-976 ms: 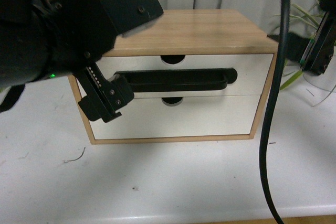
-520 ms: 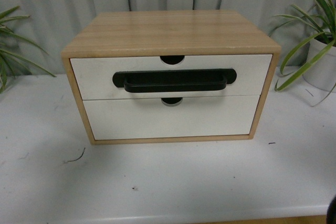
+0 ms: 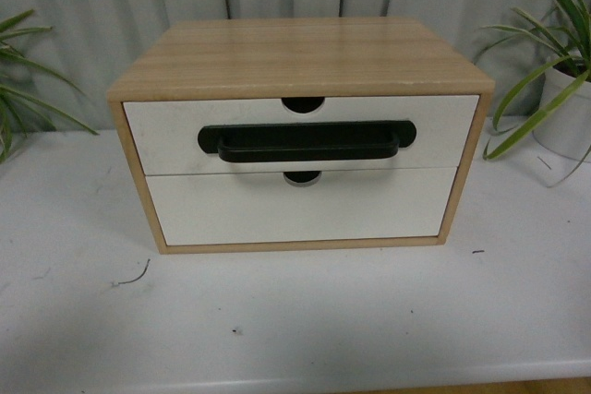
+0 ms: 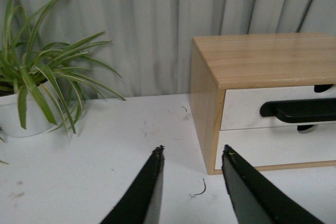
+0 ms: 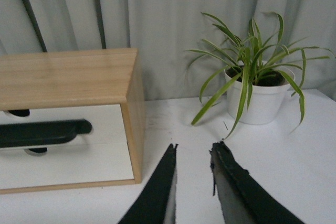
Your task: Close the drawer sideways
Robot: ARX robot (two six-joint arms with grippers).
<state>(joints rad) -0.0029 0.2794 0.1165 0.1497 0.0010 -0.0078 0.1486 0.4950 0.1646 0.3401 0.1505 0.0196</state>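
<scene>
Drawer (image 3: 303, 136): upper slot of the cabinet (image 3: 300, 53) on the counter (image 3: 305, 320), front flush with the frame; looks fully shut.
Left hand (image 4: 193, 151): released, empty, near the cabinet's left end, touching nothing.
Right hand (image 5: 194, 145): released, empty, off the right end; likely no push needed.

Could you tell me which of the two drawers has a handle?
The upper drawer: its white front carries a long black bar handle, while the lower drawer has a plain white front.
</scene>
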